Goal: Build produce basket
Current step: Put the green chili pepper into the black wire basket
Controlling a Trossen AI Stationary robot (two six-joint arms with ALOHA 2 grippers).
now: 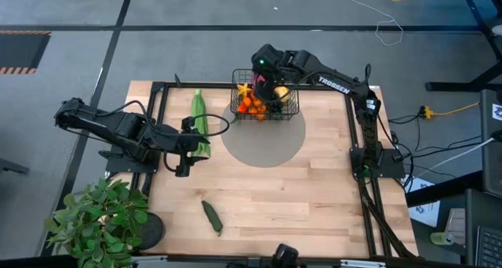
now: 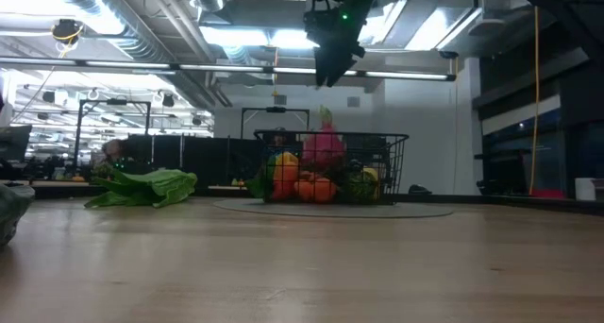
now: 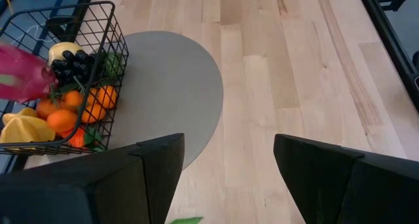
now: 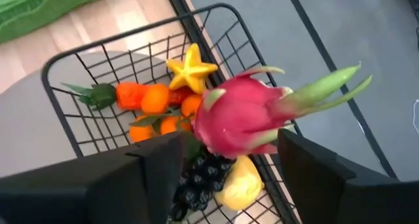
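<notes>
High view: I have the right gripper (image 1: 265, 86) over the basket (image 1: 290, 111), which stands on the grey round mat (image 1: 271, 146) at the far middle of the table (image 1: 329, 197). The left gripper (image 1: 188, 146) waits beside the corn husk (image 1: 199, 121) on the left side. A cucumber (image 1: 212, 217) lies alone near the front edge, with a potted plant (image 1: 98, 221) at the front-left corner. White lettering on the right arm reads "TROSSEN".

Low view: the right gripper (image 2: 332, 54) hangs above the basket (image 2: 396, 167), clear of it. The dragon fruit (image 2: 324, 145) stands highest in the pile (above the rim).

Left wrist view: I see the left fingers (image 3: 154, 165) set wide apart with nothing between them; the basket (image 3: 98, 27) is well off.

Right wrist view: the right fingers (image 4: 163, 165) are spread and grip nothing. The dragon fruit (image 4: 242, 116) sits on top of oranges (image 4: 157, 99), a starfruit (image 4: 190, 68) and grapes (image 4: 196, 178), leaning toward the basket's outer wall.

Risk: in my judgement the dragon fruit is perched loosely and could roll over the rim if the right arm brushes it on withdrawal. Adding the long corn husk could also shove it out or tip the light basket.
</notes>
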